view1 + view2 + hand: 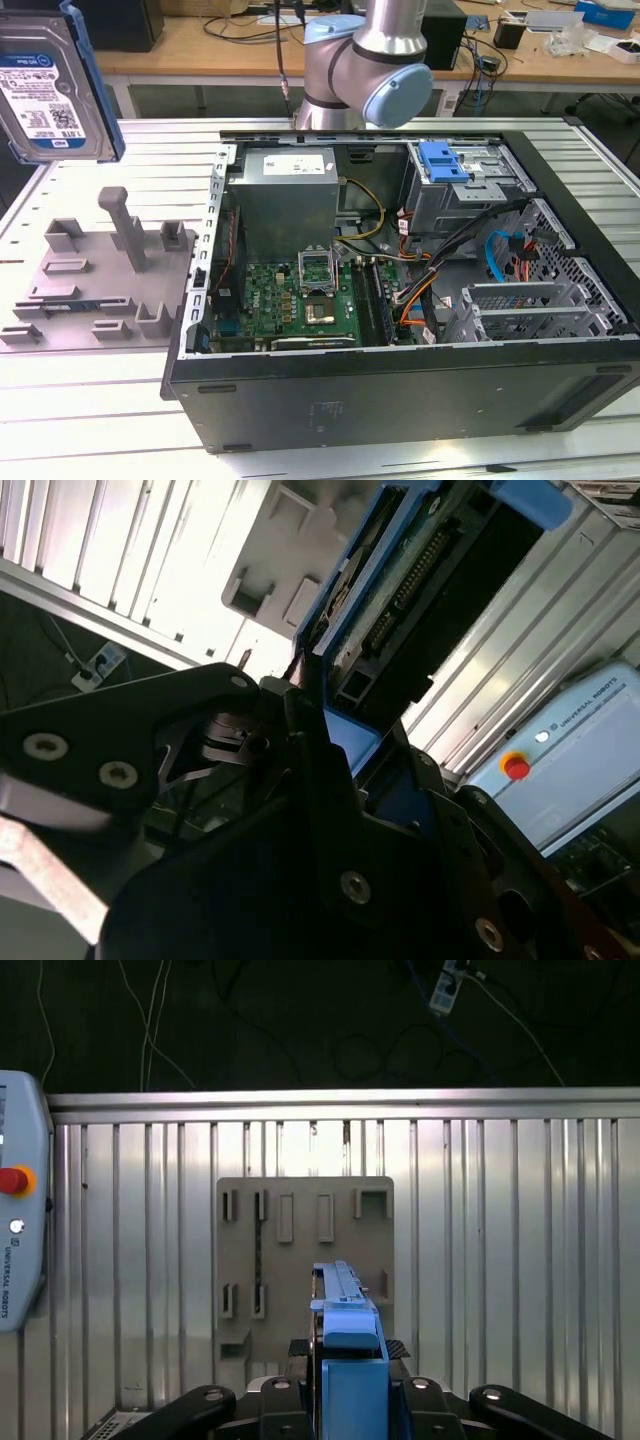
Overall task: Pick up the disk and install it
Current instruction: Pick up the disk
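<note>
Bench (520,1260): ribbed aluminium, with dark floor and cables (400,1050) beyond it.
Tool (352,1352): clamped on the disk (345,1295), held edge-up above the grey fixture plate (300,1260).
Hidden: the frame edge crops the disk in the exterior view.

Bright light, glare on table (120,540)

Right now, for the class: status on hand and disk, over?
Hand shut on the disk. Disk aloft over grey fixture, outside the computer case. Case side open.

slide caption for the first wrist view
Gripper holding the disk on edge over the grey fixture on the ribbed table
</note>
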Tool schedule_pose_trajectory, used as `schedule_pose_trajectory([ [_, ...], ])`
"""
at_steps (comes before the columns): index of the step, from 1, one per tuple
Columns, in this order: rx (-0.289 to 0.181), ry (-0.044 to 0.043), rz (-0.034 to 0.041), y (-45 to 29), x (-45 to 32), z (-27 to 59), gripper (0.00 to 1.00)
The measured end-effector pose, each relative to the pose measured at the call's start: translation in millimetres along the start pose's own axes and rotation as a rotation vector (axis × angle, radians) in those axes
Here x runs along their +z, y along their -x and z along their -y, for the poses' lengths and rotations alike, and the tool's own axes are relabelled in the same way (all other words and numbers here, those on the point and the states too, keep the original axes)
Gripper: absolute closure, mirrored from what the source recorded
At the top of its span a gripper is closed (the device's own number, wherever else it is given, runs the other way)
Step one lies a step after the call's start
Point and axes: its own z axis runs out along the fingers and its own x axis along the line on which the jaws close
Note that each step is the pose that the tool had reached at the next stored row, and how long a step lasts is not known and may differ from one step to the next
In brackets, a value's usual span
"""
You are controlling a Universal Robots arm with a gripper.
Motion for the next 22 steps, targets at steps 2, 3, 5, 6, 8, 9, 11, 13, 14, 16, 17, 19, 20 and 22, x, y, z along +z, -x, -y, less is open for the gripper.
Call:
schedule_pose_trajectory([
  [2,0.000,0.0023,0.0000,-3.8,-0.4,5.0,0.64],
  [3,0.000,0.0035,0.0000,-5.7,-0.7,7.6,0.64],
  [5,0.000,0.0060,0.0000,-9.1,-1.4,13.0,0.64],
  [6,0.000,0.0074,0.0000,-10.9,-1.9,15.9,0.64],
  [8,0.000,0.0099,-0.0001,-14.2,-2.7,21.5,0.64],
  [9,0.000,0.0111,-0.0001,-16.0,-3.1,25.1,0.64],
  [11,-0.001,0.0172,-0.0001,-24.1,-4.8,46.7,0.64],
  [13,-0.001,0.0224,-0.0002,-29.0,-5.6,61.9,0.64],
  [14,-0.001,0.0249,-0.0002,-31.6,-5.8,69.7,0.64],
  [16,-0.001,0.0284,-0.0002,-34.9,-6.2,79.9,0.64],
  [17,-0.001,0.0309,-0.0002,-37.3,-6.5,87.1,0.64],
  [19,-0.001,0.0352,-0.0003,-41.9,-7.1,100.9,0.64],
  [20,-0.001,0.0363,-0.0002,-43.3,-7.3,105.5,0.64],
  [22,-0.001,0.0380,-0.0002,-47.4,-7.7,119.3,0.64],
])
